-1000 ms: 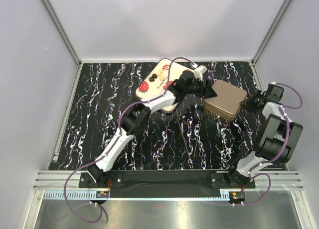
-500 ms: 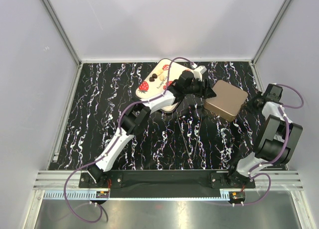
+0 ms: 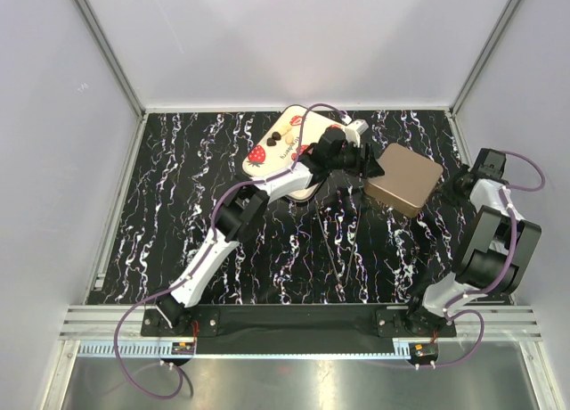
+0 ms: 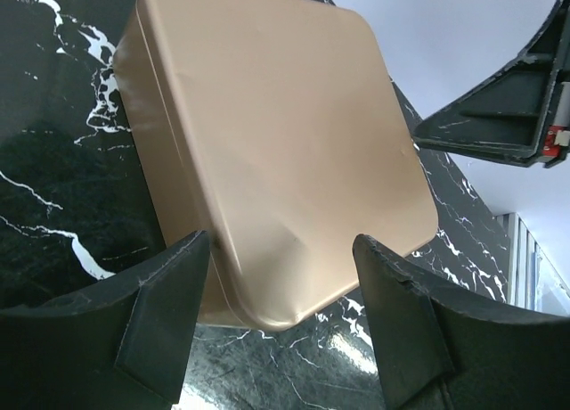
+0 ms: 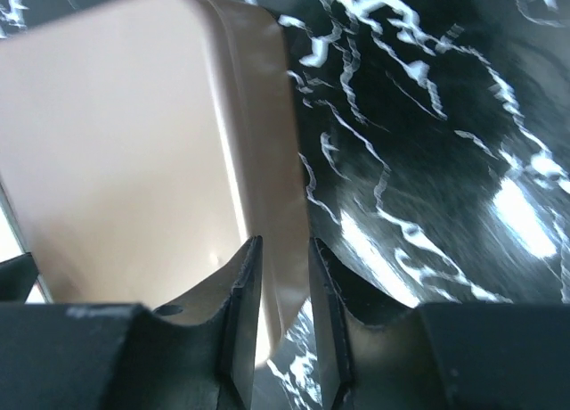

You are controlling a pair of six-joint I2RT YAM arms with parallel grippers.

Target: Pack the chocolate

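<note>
A few small dark pieces of chocolate (image 3: 275,139) lie in the cream tray (image 3: 267,151) with printed strawberries, at the back of the table. The brown rounded-square lid (image 3: 405,178) lies flat to the tray's right. My left gripper (image 3: 372,167) reaches past the tray and is open, its fingers standing on either side of the lid's (image 4: 267,151) near corner. The right finger (image 4: 401,330) overlaps the lid's top in the left wrist view. My right gripper (image 3: 455,183) is at the lid's right edge, jaws a little apart. The lid's side wall (image 5: 267,151) shows beyond the gap.
The black marbled table (image 3: 178,205) is bounded by white walls on three sides. The left arm (image 3: 267,189) lies across the tray's near-right part. The right gripper's body (image 4: 517,98) shows beyond the lid in the left wrist view.
My right gripper's jaws have parted and it has drawn back to the right from the lid's edge. The left arm has barely moved.
</note>
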